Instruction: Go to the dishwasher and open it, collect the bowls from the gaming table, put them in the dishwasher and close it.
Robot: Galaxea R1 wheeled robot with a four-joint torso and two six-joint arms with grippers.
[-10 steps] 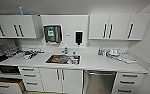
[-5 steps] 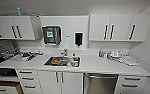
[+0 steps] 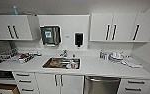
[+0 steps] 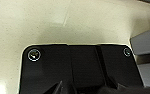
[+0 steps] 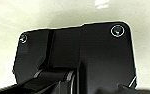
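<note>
Head view faces a kitchenette wall: a white surface [image 3: 96, 66] runs across it, with a steel sink [image 3: 61, 63] set into it near the middle, holding some dishes. The dishwasher [image 3: 101, 85], with its brushed steel front, sits shut below the surface, just right of the white double cupboard doors [image 3: 58, 83] under the sink and left of a stack of white drawers [image 3: 132, 86]. Above, white wall cabinets [image 3: 119, 27] with black handles hang on both sides; between them a paper towel dispenser [image 3: 50, 35] and a dark soap dispenser [image 3: 78, 39] are fixed to the wall. Clutter lies on the surface left of the sink, and a dish rack [image 3: 116, 57] with pale items stands towards the right. A microwave [image 3: 2, 74] sits in a niche at lower left.

Both wrist views look down past the robot's dark plate onto a pale speckled floor [image 4: 66, 22]. Whether either gripper is spread or closed cannot be told, and nothing can be seen in its hold.
</note>
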